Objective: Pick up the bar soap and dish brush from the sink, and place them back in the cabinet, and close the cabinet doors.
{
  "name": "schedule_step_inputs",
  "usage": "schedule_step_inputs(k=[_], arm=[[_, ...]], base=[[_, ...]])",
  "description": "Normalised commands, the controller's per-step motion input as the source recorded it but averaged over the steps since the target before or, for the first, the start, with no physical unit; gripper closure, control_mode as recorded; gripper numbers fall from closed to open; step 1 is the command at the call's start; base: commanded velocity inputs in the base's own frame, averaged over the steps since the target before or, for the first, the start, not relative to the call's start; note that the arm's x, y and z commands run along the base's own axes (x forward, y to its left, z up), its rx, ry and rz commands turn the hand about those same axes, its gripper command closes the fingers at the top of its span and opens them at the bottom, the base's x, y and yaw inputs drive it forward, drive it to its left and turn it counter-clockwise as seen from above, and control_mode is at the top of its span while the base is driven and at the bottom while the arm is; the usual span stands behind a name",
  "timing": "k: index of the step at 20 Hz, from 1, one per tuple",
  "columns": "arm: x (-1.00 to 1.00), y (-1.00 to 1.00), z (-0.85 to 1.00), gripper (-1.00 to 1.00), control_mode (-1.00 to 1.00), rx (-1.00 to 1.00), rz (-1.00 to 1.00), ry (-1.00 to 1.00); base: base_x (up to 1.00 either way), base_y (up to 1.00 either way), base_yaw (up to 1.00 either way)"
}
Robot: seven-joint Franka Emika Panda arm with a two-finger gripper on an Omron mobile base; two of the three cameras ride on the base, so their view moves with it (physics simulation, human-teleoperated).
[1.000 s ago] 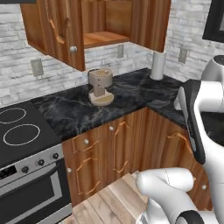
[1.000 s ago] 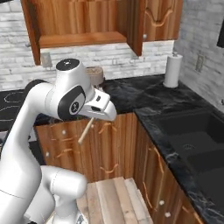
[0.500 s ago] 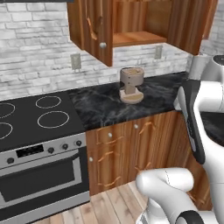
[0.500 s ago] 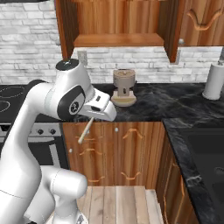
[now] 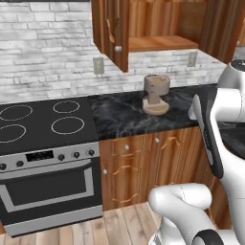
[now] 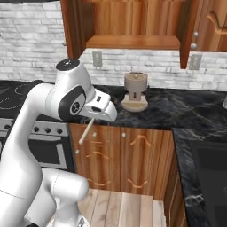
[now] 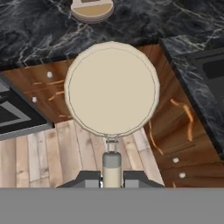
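My gripper [image 7: 112, 177] is shut on the thin pale handle of the dish brush [image 7: 111, 89], whose round cream head faces the hand camera. From the right base, the gripper [image 6: 93, 119] hangs in front of the lower cabinets, and the brush handle [image 6: 85, 132] slants down and left from it. The cabinet [image 6: 133, 42] stands open on the wall above the counter, its doors [image 6: 186, 31] swung out to both sides; one door [image 5: 112, 28] shows in the left base view too. A basin of the black sink [image 6: 213, 173] lies at the lower right. The bar soap is out of view.
A small beige coffee machine [image 6: 135, 91] [image 5: 156, 94] sits on the dark marbled counter [image 6: 177, 108] under the cabinet. A stove with a black cooktop [image 5: 43, 119] is to the left. Lower wooden cabinet fronts [image 6: 133, 150] and a plank floor [image 7: 39, 153] lie below the gripper.
The whole picture has shifted: the base has moved, bringing more of the stove into view. The gripper keeps the dish brush in the same pose.
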Motion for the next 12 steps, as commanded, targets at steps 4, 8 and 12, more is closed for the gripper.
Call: schedule_step_inputs(k=[4, 8, 12], arm=[[0.0, 0.0, 0.0, 1.0, 1.0, 0.0, 0.0, 0.0], [0.0, 0.0, 0.0, 1.0, 1.0, 0.0, 0.0, 0.0], [0.0, 0.0, 0.0, 1.0, 1.0, 0.0, 0.0, 0.0]], base=[[0.34, -0.45, 0.17], [0.38, -0.35, 0.11], [0.42, -0.23, 0.09]])
